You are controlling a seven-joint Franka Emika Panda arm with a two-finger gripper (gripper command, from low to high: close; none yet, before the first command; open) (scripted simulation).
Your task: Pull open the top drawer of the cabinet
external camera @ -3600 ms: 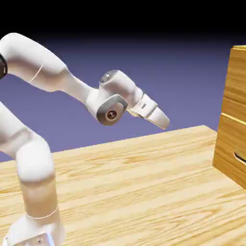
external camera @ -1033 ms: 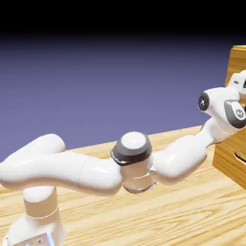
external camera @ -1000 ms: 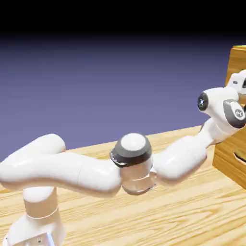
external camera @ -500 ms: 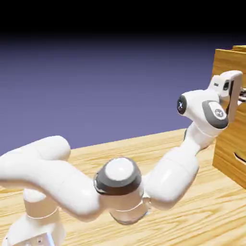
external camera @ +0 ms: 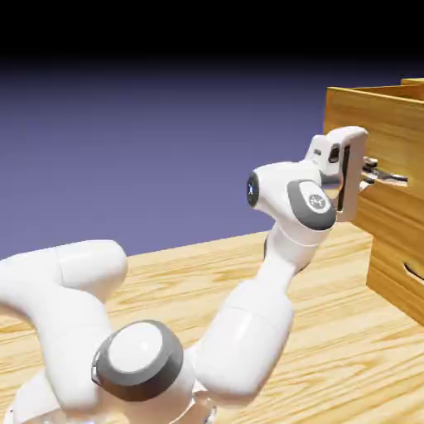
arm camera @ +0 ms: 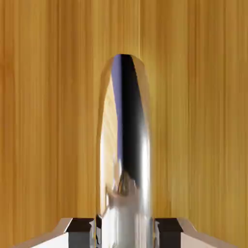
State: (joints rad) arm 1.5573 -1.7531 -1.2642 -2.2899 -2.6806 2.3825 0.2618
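The drawer stands pulled out from the cabinet, at its top, with its front toward the arm and its open top showing along the upper edge. On the drawer's front is the handle, silvery and shiny; in the hand view it runs up the middle against the wood grain. The gripper is clenched on the handle, one fingertip at either side of it, just in front of the drawer. The arm reaches up to the drawer from below and from the exterior view's left. Below the drawer, on the cabinet's lower front, is a dark handle. The table spreads beneath the drawer, lower down, under the arm and cabinet.
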